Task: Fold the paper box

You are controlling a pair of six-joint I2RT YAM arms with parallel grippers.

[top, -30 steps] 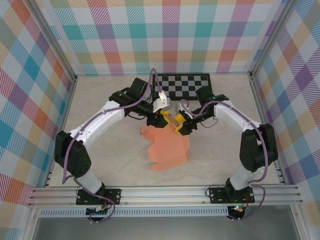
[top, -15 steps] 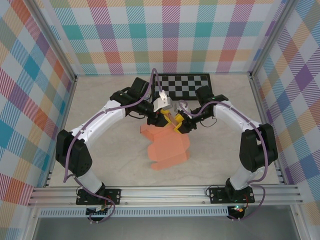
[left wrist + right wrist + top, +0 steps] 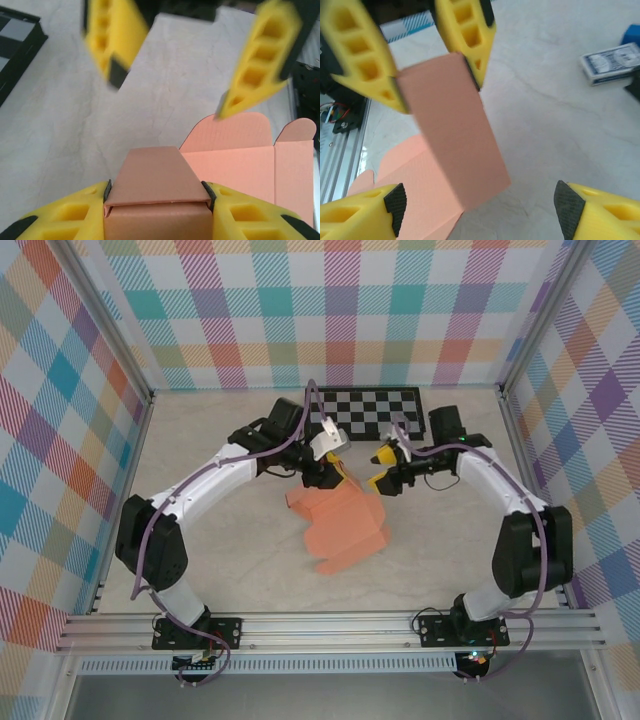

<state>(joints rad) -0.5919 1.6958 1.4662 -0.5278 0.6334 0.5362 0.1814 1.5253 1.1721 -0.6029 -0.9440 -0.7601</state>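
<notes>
The paper box (image 3: 342, 527) is salmon-orange cardboard held up over mid-table, partly folded, with flat flaps (image 3: 245, 162) spread in the air. My left gripper (image 3: 334, 473) is at its far edge, shut on a folded box section (image 3: 157, 172) that sits squeezed between both pads. From the right wrist that section (image 3: 452, 135) hangs as a tilted panel between the left fingers (image 3: 465, 35). My right gripper (image 3: 380, 472) hovers just right of the box, open, touching nothing; its pads (image 3: 395, 201) stand wide apart.
A black-and-white checkerboard mat (image 3: 372, 410) lies at the back of the table. A blue-and-white card pack (image 3: 612, 62) and a small blue cube (image 3: 631, 35) sit on the marble-look surface beyond the right gripper. Aluminium rails (image 3: 330, 625) border the near edge.
The right gripper has drawn back to the right, away from the box and the left gripper, and now stands open. The box has shifted slightly right in the left gripper's hold.
</notes>
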